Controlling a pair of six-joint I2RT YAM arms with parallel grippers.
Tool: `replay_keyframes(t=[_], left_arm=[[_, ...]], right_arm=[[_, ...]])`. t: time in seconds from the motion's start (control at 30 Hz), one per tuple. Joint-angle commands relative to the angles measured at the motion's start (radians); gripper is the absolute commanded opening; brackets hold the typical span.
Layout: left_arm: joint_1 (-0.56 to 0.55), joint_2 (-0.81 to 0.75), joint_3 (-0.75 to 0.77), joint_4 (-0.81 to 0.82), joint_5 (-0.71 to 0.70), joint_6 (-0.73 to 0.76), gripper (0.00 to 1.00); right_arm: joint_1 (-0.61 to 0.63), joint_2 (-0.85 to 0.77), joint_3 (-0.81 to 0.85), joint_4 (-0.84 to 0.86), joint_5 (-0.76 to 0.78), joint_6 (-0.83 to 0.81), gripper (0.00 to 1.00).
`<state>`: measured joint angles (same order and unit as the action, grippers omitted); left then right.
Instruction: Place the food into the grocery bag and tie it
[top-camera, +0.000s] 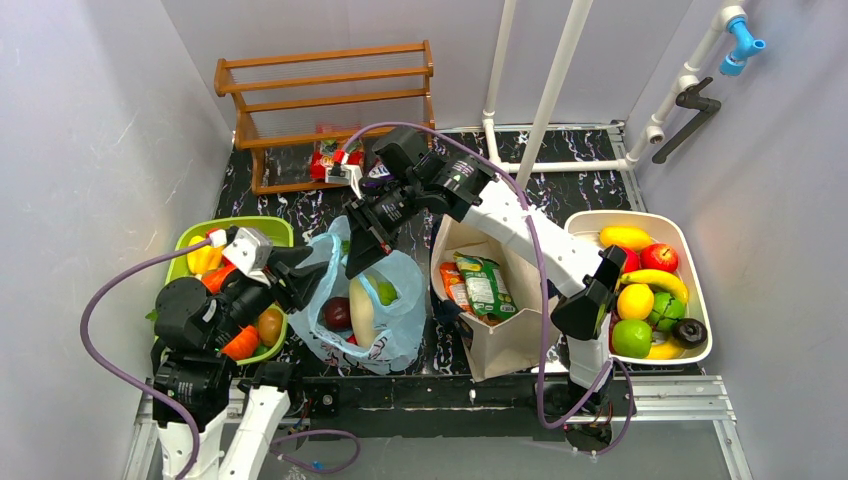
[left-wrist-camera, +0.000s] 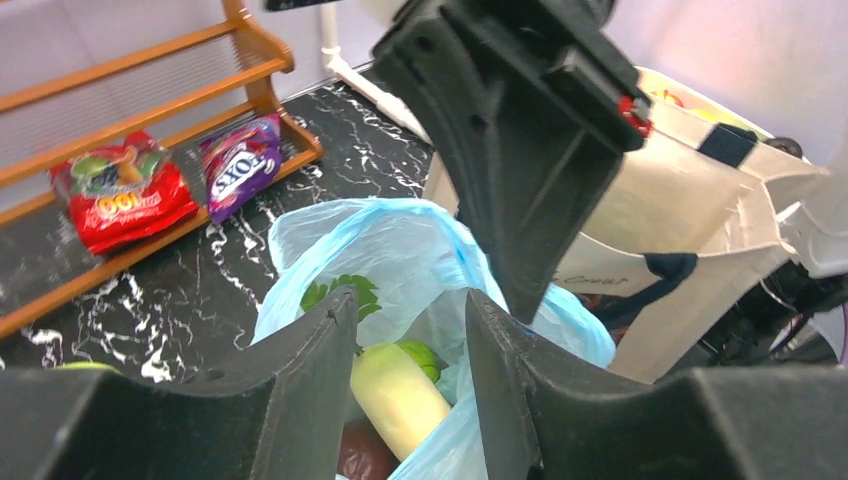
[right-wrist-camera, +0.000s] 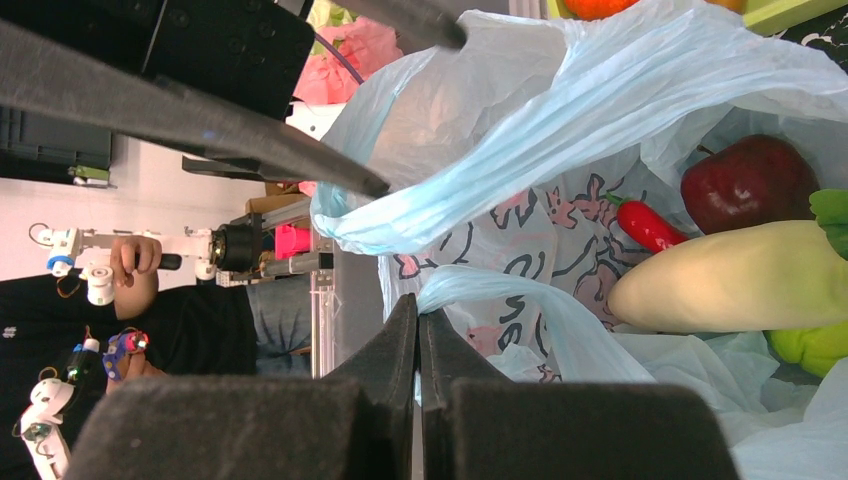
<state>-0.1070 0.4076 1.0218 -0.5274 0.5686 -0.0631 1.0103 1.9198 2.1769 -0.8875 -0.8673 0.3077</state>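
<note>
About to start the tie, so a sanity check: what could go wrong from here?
The right gripper is shut on one thin handle of the grocery bag; a hard pull may tear it or spill the white radish. The left gripper is open, gripping nothing, so the bag could drag sideways into the canvas tote beside it.

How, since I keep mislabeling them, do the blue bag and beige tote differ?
The blue bag is thin, translucent and crumpled; the beige tote is stiff, opaque and upright. The bag holds produce; the tote holds snack packets. The right end effector pinches only the bag. Both are open-topped.
</note>
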Motion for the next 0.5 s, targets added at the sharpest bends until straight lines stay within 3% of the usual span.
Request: replay_keyframes(t=[0.0,0.1,0.47], left_arm=[[-0.017,0.037,0.046,-0.043,0.113,0.135,0.42],[-0.027,0.071,0.06,-0.073,0.12,0.195,0.36],[-0.031,0.099,0.054,-0.096,0.244,0.406,0.33]], right_arm=[[0.005,-0.004,0.043,0.019,-0.027,-0.021,0.01],[0.005,0.001,0.057,0.019,-0.032,-0.021,0.01],[0.004,-0.001,0.064,0.017,-0.044,-0.018,0.01]])
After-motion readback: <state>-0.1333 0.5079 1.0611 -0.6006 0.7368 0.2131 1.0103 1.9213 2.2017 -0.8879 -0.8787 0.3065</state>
